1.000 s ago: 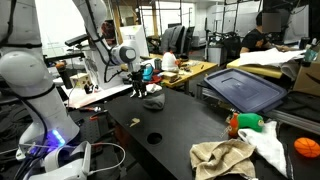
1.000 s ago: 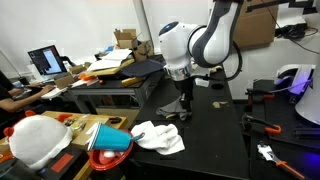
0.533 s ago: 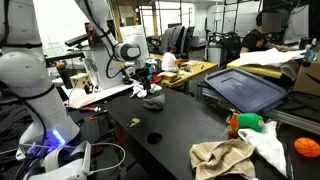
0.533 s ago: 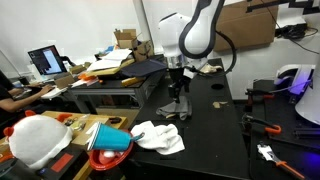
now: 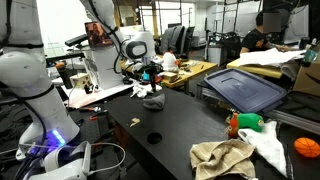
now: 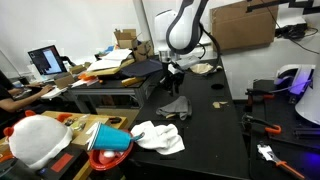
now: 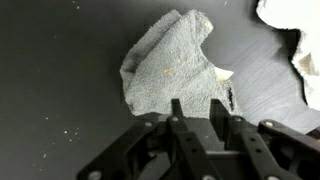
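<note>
Arm (image 6: 185,25), one, reaching over the far part of the black table (image 5: 185,125), wrist turned downward in both exterior views. Claw (image 7: 198,103), one: we record it raised clear of the table, fingers partly apart and grasping nothing. Grey cloth (image 7: 170,65), one, crumpled on the table directly below the claw, untouched. White cloth (image 6: 158,137), one, lying near the grey cloth, toward the table's edge. Blue bin (image 5: 245,90) lid, one, well apart on a neighbouring bench. Tan towel (image 5: 222,155), one, bunched on the table's near end beside an orange ball (image 5: 307,148).
</note>
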Tool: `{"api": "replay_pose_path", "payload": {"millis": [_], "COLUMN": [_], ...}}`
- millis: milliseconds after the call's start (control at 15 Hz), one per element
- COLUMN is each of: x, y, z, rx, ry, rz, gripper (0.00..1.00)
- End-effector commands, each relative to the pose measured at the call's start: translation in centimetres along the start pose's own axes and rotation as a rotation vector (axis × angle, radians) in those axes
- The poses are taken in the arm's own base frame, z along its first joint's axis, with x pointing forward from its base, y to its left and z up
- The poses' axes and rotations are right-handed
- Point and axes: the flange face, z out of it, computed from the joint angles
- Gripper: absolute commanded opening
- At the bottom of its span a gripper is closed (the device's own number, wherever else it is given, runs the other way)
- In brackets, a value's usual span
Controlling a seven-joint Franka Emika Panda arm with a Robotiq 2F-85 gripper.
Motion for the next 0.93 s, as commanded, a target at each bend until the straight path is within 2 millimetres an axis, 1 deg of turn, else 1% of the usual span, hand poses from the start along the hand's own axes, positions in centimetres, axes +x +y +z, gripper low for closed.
{"api": "replay_pose_path", "payload": {"millis": [0, 67, 333, 533, 867], "x": [1.3, 1.6, 2.1, 2.0, 1.1], "y": [-0.6, -0.6, 0.0, 0.4, 1.4], "z": [0.8, 1.6, 3.9, 4.9, 7.0], "rx": [-0.015, -0.034, -0.097, -0.126, -0.189], "ry": [0.026, 0.022, -0.006, -0.047, -0.114], "rz": [0.098, 0.118, 0.199, 0.242, 0.274], "gripper": [0.04, 0.01, 0.00, 0.00, 0.00]}}
